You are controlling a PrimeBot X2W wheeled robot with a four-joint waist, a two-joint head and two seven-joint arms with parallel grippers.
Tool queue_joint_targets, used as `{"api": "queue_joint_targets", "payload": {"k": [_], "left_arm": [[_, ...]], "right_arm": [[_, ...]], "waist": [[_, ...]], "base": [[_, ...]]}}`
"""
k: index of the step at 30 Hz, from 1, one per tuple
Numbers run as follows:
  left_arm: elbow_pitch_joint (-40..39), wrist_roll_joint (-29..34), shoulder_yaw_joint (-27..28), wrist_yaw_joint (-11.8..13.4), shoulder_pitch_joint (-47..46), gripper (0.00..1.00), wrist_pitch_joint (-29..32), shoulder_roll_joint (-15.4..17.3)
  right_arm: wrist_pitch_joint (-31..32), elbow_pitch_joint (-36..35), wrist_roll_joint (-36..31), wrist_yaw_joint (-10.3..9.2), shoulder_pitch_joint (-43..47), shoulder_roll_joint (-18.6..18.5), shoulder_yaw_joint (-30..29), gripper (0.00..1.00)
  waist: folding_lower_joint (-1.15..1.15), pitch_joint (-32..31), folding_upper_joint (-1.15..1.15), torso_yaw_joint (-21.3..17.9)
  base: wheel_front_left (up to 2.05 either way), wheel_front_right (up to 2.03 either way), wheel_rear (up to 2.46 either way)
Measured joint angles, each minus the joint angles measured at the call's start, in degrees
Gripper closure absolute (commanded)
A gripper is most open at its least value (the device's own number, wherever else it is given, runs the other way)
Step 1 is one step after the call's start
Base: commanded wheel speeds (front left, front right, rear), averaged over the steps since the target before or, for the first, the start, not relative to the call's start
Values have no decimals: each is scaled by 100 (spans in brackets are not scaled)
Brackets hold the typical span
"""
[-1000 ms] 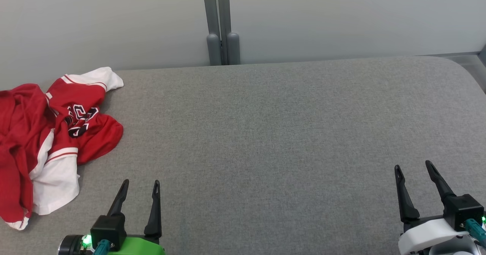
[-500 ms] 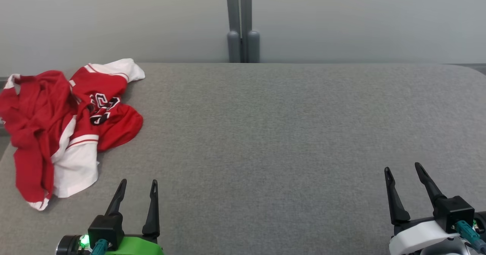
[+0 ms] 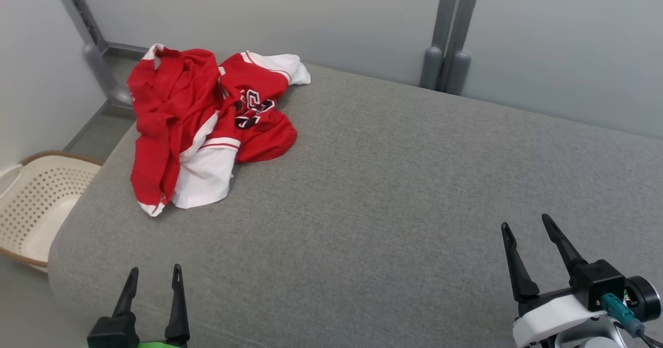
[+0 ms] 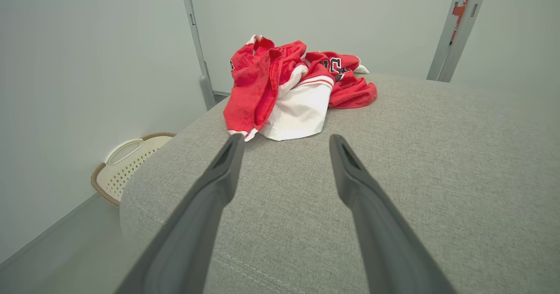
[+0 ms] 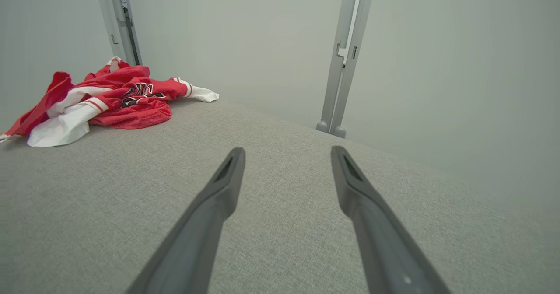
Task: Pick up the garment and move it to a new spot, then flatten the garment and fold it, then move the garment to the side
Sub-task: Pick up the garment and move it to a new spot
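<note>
A crumpled red and white garment (image 3: 207, 125) with dark lettering lies in a heap at the far left corner of the grey padded table (image 3: 393, 192). The left wrist view shows the garment (image 4: 288, 88) straight ahead of the fingers, a short way off. It lies far to the left as the garment (image 5: 105, 101) in the right wrist view. My left gripper (image 3: 154, 271) hovers open at the near left edge, empty. At the near right my right gripper (image 3: 524, 221) is open too, with nothing between its fingers.
A cream perforated laundry basket (image 3: 36, 203) stands on the floor left of the table; its basket rim (image 4: 127, 160) appears in the left wrist view. Grey partition walls with upright posts (image 3: 448, 42) close the back and left. The table's left edge is rounded.
The head camera has swung left, so the garment now sits nearer the picture's middle and the basket has come into view. The garment lies as before, and both grippers stay open.
</note>
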Motion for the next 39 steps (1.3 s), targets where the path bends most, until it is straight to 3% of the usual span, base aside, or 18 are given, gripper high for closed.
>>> {"api": "queue_joint_targets", "payload": {"k": [8,12,18,23,29,32,33,34,35,39], "left_arm": [[112,-198,23,-53,-630,0,1,1],[886,-272,-154,-182,-1608,0,47,73],[2090,-491,-402,-281,-3471,0,715,443],[2963,-726,-252,-285,-4428,0,939,792],[4030,-869,4,-33,-5074,0,1274,1171],[4424,-833,55,310,-5247,0,1423,1348],[4546,-793,64,428,-5277,9,1450,1439],[4621,-782,86,531,-5296,50,1445,1500],[4708,-781,115,599,-5325,100,1401,1568],[4824,-839,238,818,-5386,100,1038,1635]], "right_arm": [[-1,-49,11,0,-183,-218,38,0],[-1,-152,14,0,-512,-499,41,0],[-1,-253,49,0,-1087,-890,176,0],[-1,-304,121,0,-1365,-964,304,0],[0,-347,178,0,-1427,-991,352,0],[-1,-346,188,0,-1428,-1027,367,0],[-1,-346,190,0,-1428,-1026,366,0],[0,-347,190,0,-1428,-1021,359,0],[-1,-349,190,0,-1428,-1011,355,0],[0,-320,190,0,-1326,-926,321,0]], "waist": [[0,270,0,219],[0,588,0,225],[1,1283,0,157],[1,1936,0,-78],[2,2554,0,-616],[2,2745,0,-882],[2,2803,0,-966],[2,2845,0,-1031],[2,2891,0,-1106],[1,2966,0,-1319]], "base": [[0,0,0],[0,0,0],[0,0,0],[0,0,0],[0,0,0],[0,0,0],[0,0,0],[0,0,0],[0,0,0],[0,0,0]]}}
